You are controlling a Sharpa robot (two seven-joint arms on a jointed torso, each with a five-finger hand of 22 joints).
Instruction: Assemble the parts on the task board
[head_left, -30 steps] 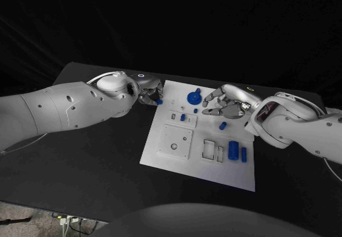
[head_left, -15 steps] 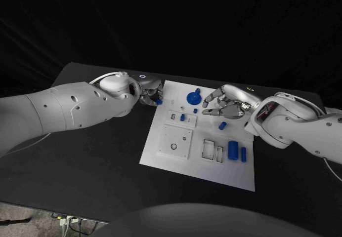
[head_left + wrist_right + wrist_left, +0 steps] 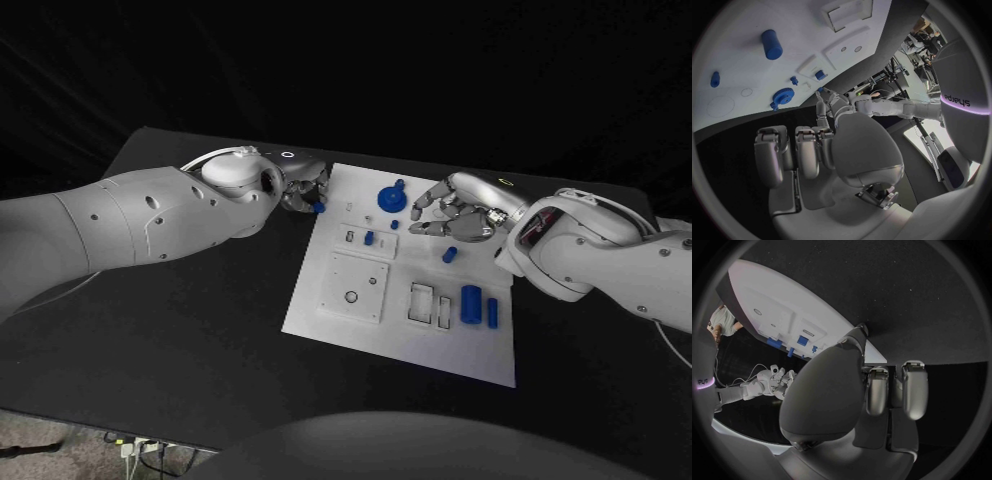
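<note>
Hovering at the task board [image 3: 404,340] left edge, left hand [image 3: 303,188] pinches a small blue part [image 3: 320,207]; right hand [image 3: 454,212], fingers curled on nothing, flanks the blue gear [image 3: 392,195]; seat the part squarely.

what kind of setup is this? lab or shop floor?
Most likely a robotics lab test bench: a white task board with blue parts lies on a black table, dark backdrop behind, and cables and equipment stands show in the right wrist view.
</note>
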